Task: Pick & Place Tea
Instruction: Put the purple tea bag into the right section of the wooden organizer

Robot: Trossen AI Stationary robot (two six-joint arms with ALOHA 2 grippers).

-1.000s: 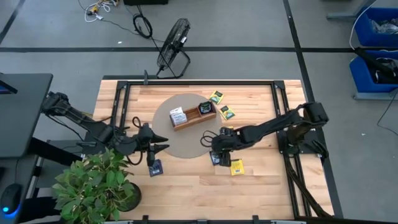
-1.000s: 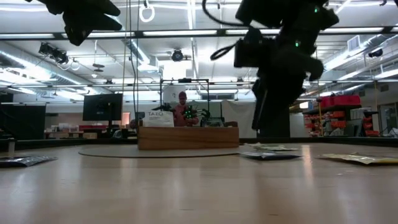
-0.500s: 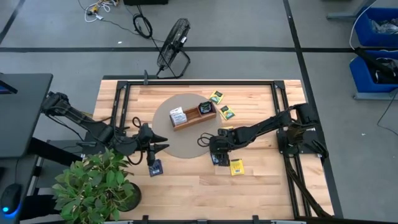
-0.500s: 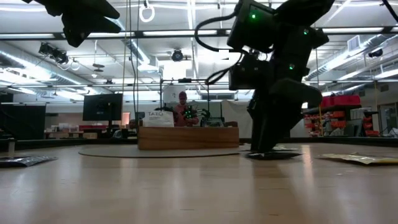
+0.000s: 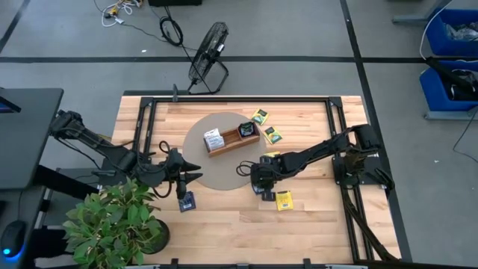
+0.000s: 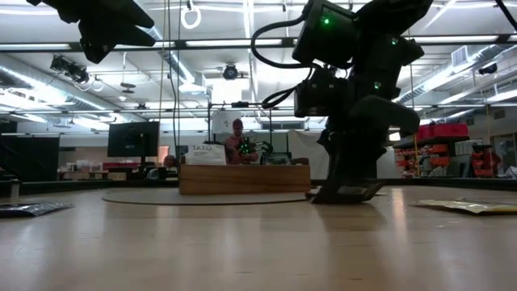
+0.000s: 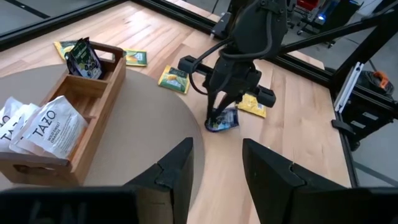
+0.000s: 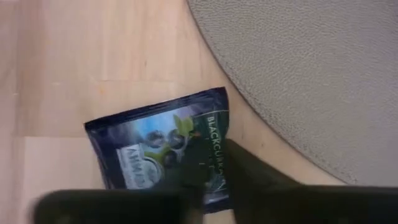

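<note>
A dark navy tea packet [image 8: 155, 149] lies on the wood just off the round grey mat [image 5: 216, 175], right of the table's middle. My right gripper [image 5: 262, 187] stands over it, pointing steeply down and shut on it. My left gripper [image 7: 217, 171] hovers open and empty above the mat's left edge. The wooden tray [image 7: 74, 118] sits on the mat's far part, with white packets [image 7: 43, 127] in one end and a dark one [image 7: 84, 56] in the other. My right gripper pinches the navy packet between its two fingers [image 8: 249, 177] at the edge nearest the mat [image 8: 208, 163]. The fingers come from above, slanting down. In the low view the packet [image 6: 347, 192] sits tilted, one edge on the table and the other raised.
More packets lie loose: a yellow one [image 5: 284, 200] near my right gripper, green-yellow ones [image 5: 273, 135] beyond the tray, a dark one [image 5: 186, 200] below my left gripper. A potted plant [image 5: 112, 224] stands at the near left corner. Black frame rails [image 5: 340, 127] border the table.
My right gripper has come down onto the navy packet and shut on it. The packet, flat on the table before, now stands tilted with one edge raised. My left gripper has kept still.
</note>
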